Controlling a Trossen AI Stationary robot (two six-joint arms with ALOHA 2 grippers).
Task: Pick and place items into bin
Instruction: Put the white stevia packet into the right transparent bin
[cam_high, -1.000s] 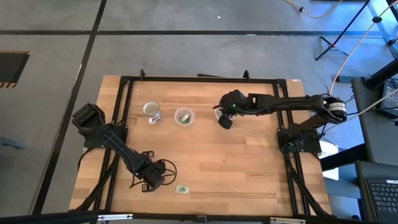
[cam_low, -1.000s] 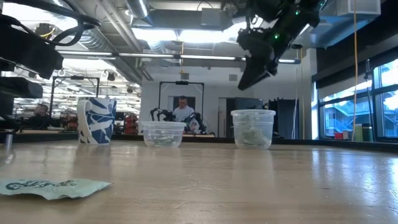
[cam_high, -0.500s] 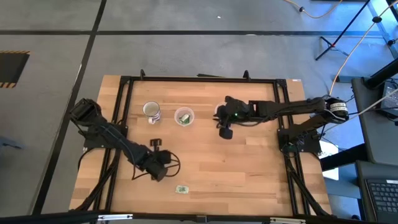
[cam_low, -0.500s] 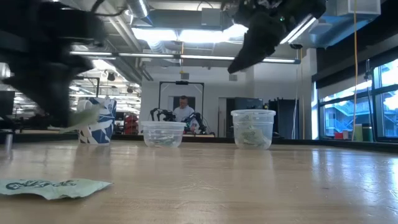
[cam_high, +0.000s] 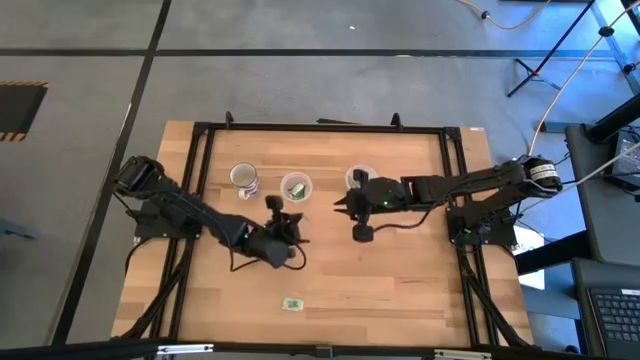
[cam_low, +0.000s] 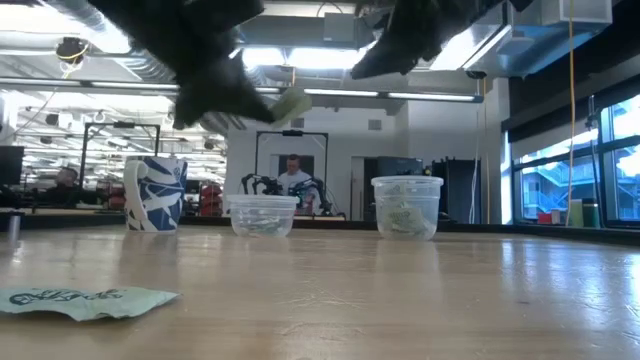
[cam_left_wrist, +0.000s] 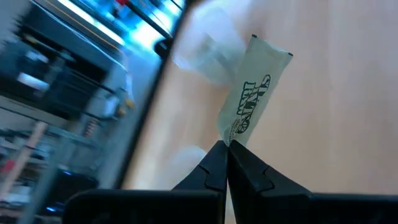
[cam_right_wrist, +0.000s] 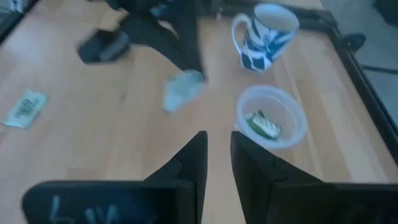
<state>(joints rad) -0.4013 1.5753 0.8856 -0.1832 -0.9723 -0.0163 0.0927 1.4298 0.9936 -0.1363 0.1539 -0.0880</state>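
My left gripper (cam_high: 283, 222) hangs above the table's middle, shut on a pale-green-and-white packet (cam_left_wrist: 250, 96) that also shows in the low view (cam_low: 290, 105) and in the right wrist view (cam_right_wrist: 183, 88). My right gripper (cam_right_wrist: 217, 138) is open and holds nothing. It hovers right of the left one (cam_high: 347, 206), near the right clear cup (cam_high: 358, 178). The left clear cup (cam_high: 295, 186) holds green packets (cam_right_wrist: 262, 124). Another packet (cam_high: 292, 303) lies flat near the table's near edge (cam_low: 85, 300). My left gripper pinches the packet by one short end (cam_left_wrist: 231, 138) between its two shut fingertips. The rest of the packet sticks out past the fingertips, lifted clear of the table, high above the cups in the low view.
A blue-and-white mug (cam_high: 243, 178) stands left of the two clear cups, all three in a row toward the far edge (cam_low: 155, 193). Bare wooden tabletop (cam_high: 400, 280) lies between the arms and the near edge. A black frame borders the table. A person stands far behind it.
My left gripper, shut on the packet, has risen from low over the table's near left and swung toward the far right, closer to the clear cups. My right gripper has drawn back from above the right cup toward the table's middle.
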